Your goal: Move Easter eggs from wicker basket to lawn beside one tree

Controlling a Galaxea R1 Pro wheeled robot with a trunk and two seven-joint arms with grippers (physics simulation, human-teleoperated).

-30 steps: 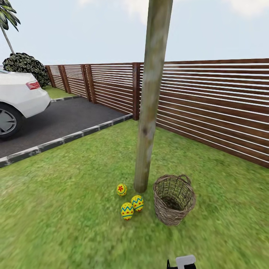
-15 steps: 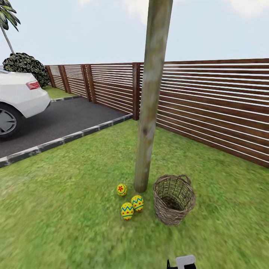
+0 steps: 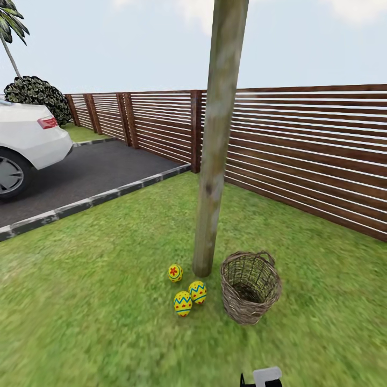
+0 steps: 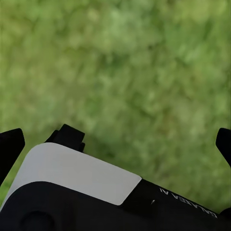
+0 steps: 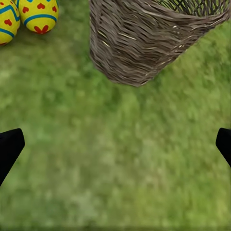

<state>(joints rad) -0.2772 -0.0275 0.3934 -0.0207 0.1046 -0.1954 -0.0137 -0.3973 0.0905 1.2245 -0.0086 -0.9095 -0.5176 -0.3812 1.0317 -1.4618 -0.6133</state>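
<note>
Three Easter eggs lie on the lawn (image 3: 97, 322) at the foot of the tree (image 3: 214, 172): one (image 3: 174, 272) by the trunk and two (image 3: 198, 292) (image 3: 183, 303) just in front. The wicker basket (image 3: 241, 307) stands upright right of the trunk, its inside looking empty. In the right wrist view my right gripper (image 5: 115, 144) is open over bare grass, short of the basket (image 5: 139, 43) and two eggs (image 5: 38, 17). My left gripper (image 4: 118, 144) is open above grass, holding nothing.
A brown slatted fence (image 3: 301, 150) runs behind the tree. A dark paved driveway (image 3: 86, 172) with a kerb and a white car (image 3: 24, 145) lies at the left. A white and black piece of my own body (image 3: 260, 376) pokes in at the bottom edge.
</note>
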